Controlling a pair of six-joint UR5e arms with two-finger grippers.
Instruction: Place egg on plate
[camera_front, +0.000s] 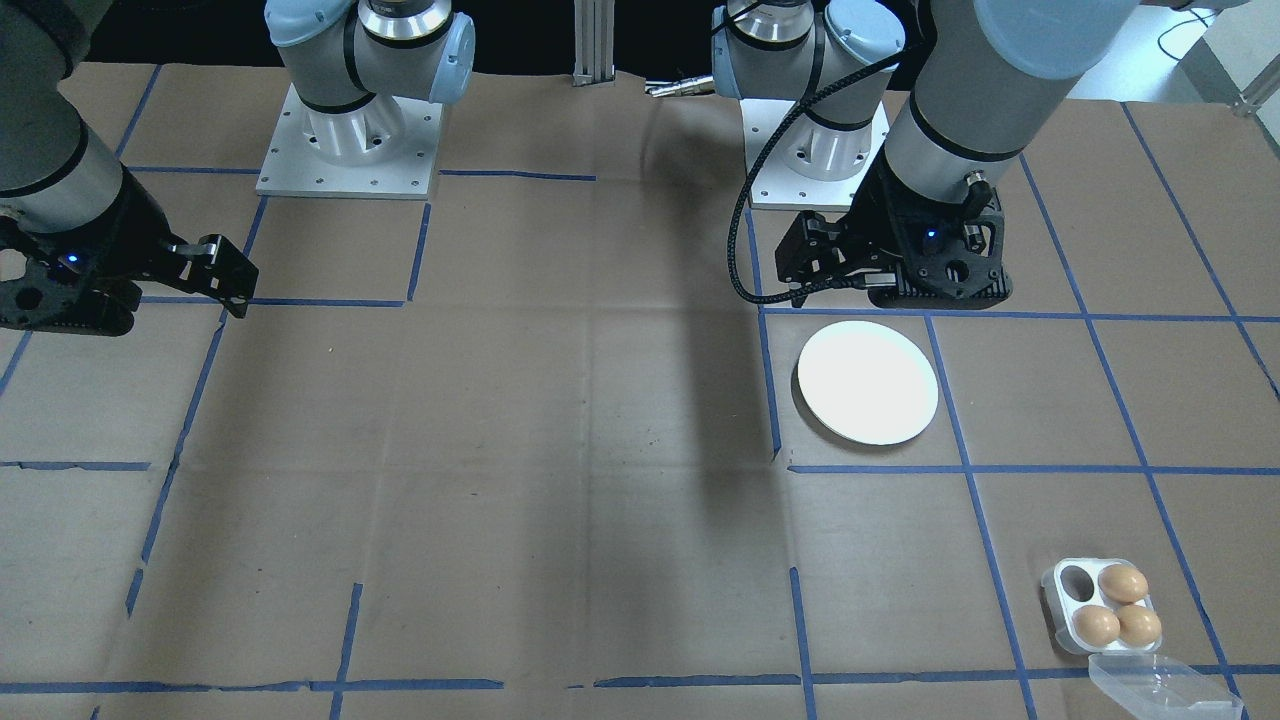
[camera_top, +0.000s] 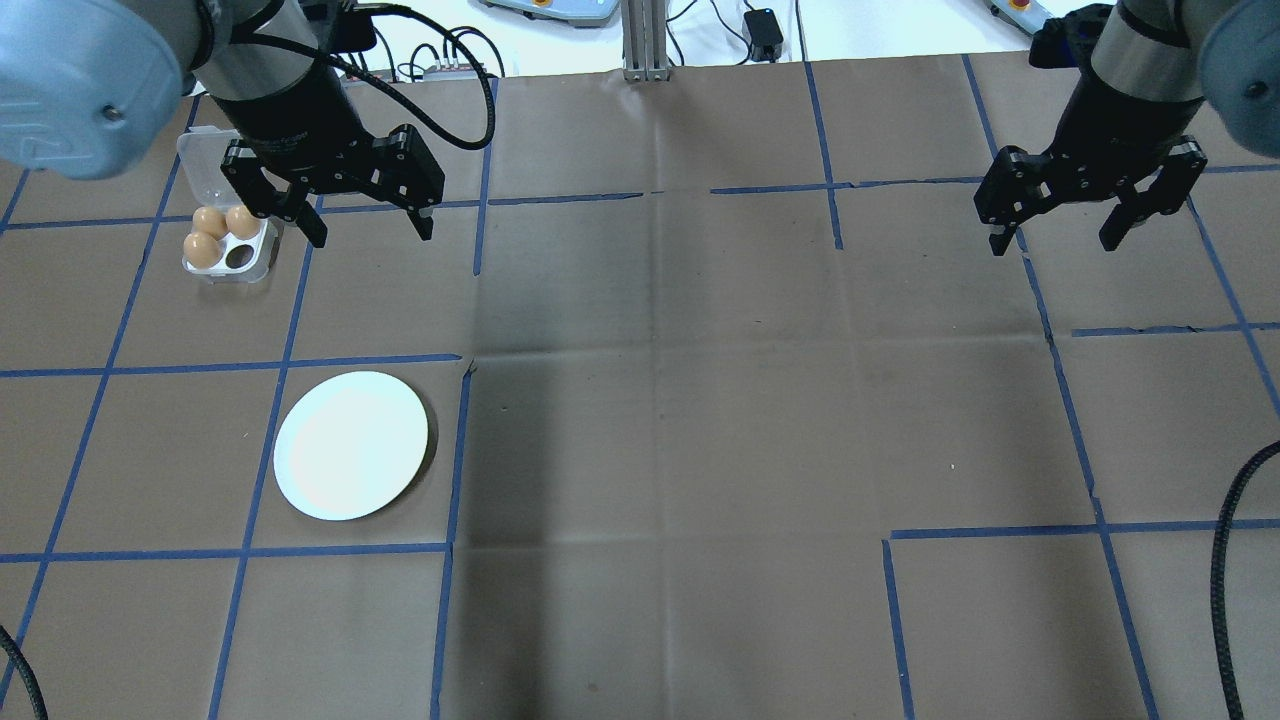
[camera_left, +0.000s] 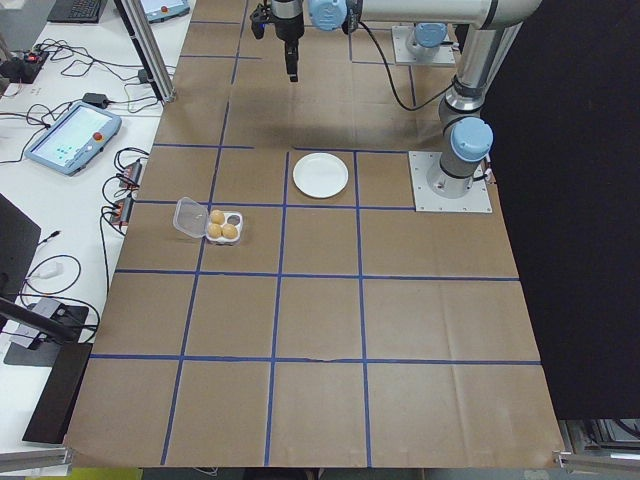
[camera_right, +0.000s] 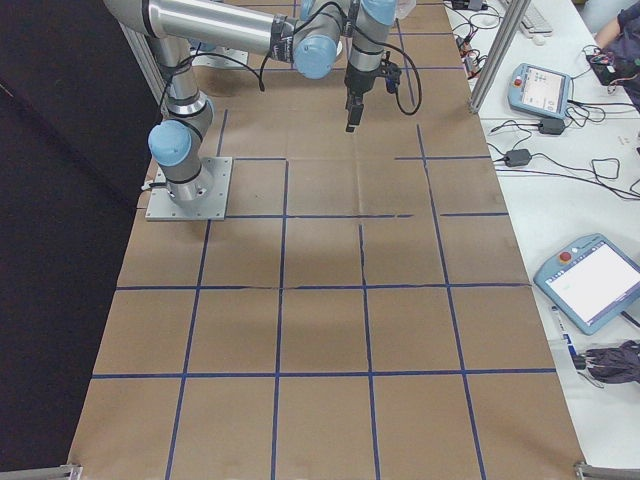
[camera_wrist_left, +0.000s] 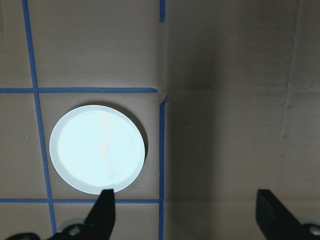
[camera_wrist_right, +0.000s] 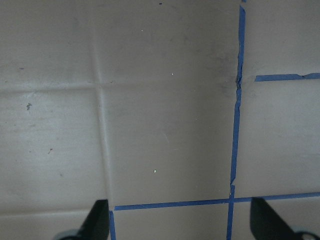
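Note:
Three brown eggs (camera_top: 208, 218) sit in a square white egg tray (camera_top: 225, 270) with one cup bare; its clear lid (camera_front: 1160, 690) lies open beside it. The round white plate (camera_top: 350, 445) lies bare on the brown paper a grid square away from the tray (camera_front: 1053, 590). My left gripper (camera_top: 370, 235) hangs open and high over the table, nothing between its fingers; its wrist view shows the plate (camera_wrist_left: 97, 155) below, ahead of its fingertips (camera_wrist_left: 102, 210). My right gripper (camera_top: 1053, 245) is open and empty far off on the other side.
Brown paper marked with a blue tape grid (camera_top: 640, 195) covers the table. Both arm bases (camera_front: 350, 150) stand at the robot's edge, and a black cable (camera_front: 745, 230) loops by the left wrist. Operator pendants and cables (camera_left: 70, 135) lie off the table's far side.

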